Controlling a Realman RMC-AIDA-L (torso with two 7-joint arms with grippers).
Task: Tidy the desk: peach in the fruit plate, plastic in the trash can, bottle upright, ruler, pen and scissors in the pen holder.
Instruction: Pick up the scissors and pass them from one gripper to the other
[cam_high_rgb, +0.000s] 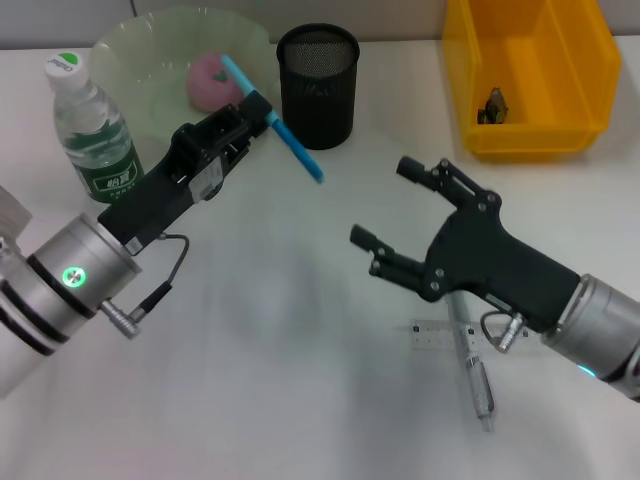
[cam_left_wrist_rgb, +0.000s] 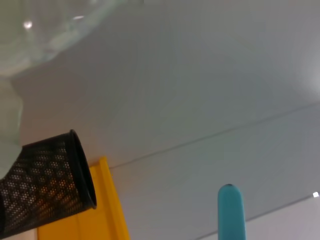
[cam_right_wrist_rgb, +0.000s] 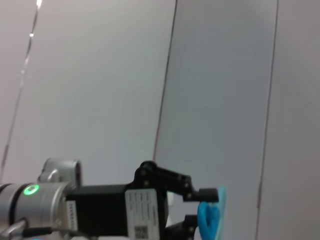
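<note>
Left pincer (cam_high_rgb: 262, 112) clamped on blue scissors (cam_high_rgb: 285, 132), raised beside mesh holder (cam_high_rgb: 318, 85). Right pincer (cam_high_rgb: 388, 206) spread wide and empty above table (cam_high_rgb: 260, 340), over pen (cam_high_rgb: 472, 362) and ruler (cam_high_rgb: 432, 334). Nearby: upright bottle (cam_high_rgb: 88, 125), peach (cam_high_rgb: 212, 80) in plate (cam_high_rgb: 150, 60), yellow bin (cam_high_rgb: 530, 70).

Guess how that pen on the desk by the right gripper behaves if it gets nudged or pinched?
The pen looks round-barrelled, so a sideways nudge would probably roll it. It seems thin and rigid, likely light, so the open right gripper may need a centred pinch. It lies across a clear ruler, which might shift with it.
</note>
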